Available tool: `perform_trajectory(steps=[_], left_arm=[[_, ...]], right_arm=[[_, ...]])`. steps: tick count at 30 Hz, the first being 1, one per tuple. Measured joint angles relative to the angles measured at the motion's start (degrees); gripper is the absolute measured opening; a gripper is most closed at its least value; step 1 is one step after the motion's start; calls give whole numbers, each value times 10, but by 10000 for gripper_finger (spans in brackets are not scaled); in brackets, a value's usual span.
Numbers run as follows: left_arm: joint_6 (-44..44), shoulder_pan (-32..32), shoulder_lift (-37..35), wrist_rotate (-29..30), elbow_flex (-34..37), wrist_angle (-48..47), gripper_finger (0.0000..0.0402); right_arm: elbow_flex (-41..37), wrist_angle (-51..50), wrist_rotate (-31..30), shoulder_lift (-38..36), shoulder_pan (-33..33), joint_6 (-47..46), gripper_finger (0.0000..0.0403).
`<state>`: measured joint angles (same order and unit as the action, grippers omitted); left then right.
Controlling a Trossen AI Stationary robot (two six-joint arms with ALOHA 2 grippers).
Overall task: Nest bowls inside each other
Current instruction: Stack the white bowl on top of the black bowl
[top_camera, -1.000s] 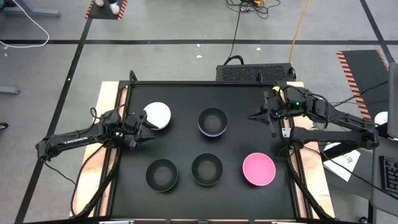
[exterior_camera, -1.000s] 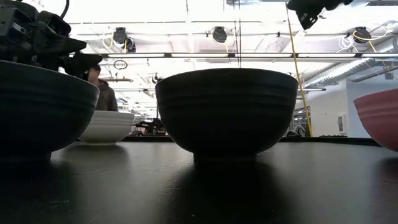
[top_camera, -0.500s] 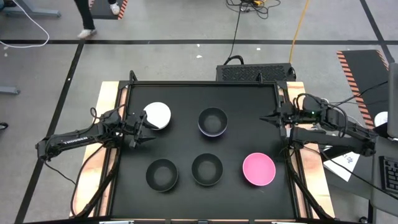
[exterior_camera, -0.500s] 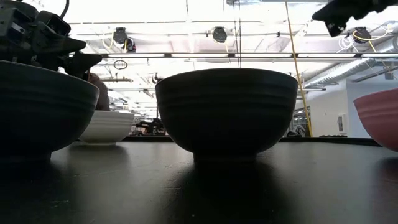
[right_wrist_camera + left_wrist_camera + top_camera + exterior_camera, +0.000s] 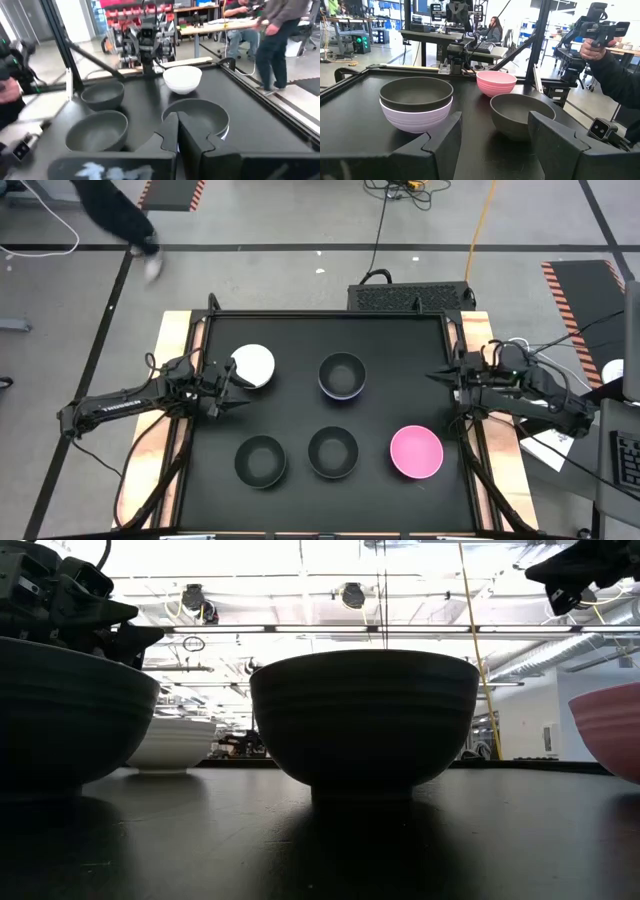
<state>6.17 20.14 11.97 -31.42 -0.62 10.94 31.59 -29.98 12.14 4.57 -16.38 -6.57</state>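
A white bowl (image 5: 252, 365) stands at the table's far left. A black bowl (image 5: 342, 372) sits nested in a lavender bowl (image 5: 415, 118) at the far middle. Two more black bowls (image 5: 260, 460) (image 5: 333, 451) and a pink bowl (image 5: 416, 452) stand in a near row, each on its base. My left gripper (image 5: 240, 387) is open and level just near-left of the white bowl, with nothing between its fingers (image 5: 442, 145). My right gripper (image 5: 437, 376) is shut and empty, raised above the table's right edge.
Raised black rails (image 5: 320, 315) frame the black table top. A black case (image 5: 408, 296) lies on the floor past the far edge, where a person (image 5: 115, 215) walks by. People also show in the room (image 5: 272, 35) beyond the table.
My right gripper has drawn back from over the table toward its right edge and sunk a little, holding nothing. A person has walked across the floor beyond the far edge. The bowls have stayed where they were.
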Motion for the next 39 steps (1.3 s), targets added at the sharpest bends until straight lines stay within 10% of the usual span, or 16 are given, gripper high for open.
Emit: perform_trajectory(steps=[16, 29, 39], left_arm=[[-4, 0, 0, 6, 0, -1, 230], [-5, 2, 0, 138, -5, 94, 230], [-41, 55, 66, 201, -173, -141, 230]], right_arm=[[-17, -41, 16, -35, 0, -115, 0], [-24, -14, -2, -32, 0, -77, 0], [-43, 5, -2, -30, 0, -83, 0]])
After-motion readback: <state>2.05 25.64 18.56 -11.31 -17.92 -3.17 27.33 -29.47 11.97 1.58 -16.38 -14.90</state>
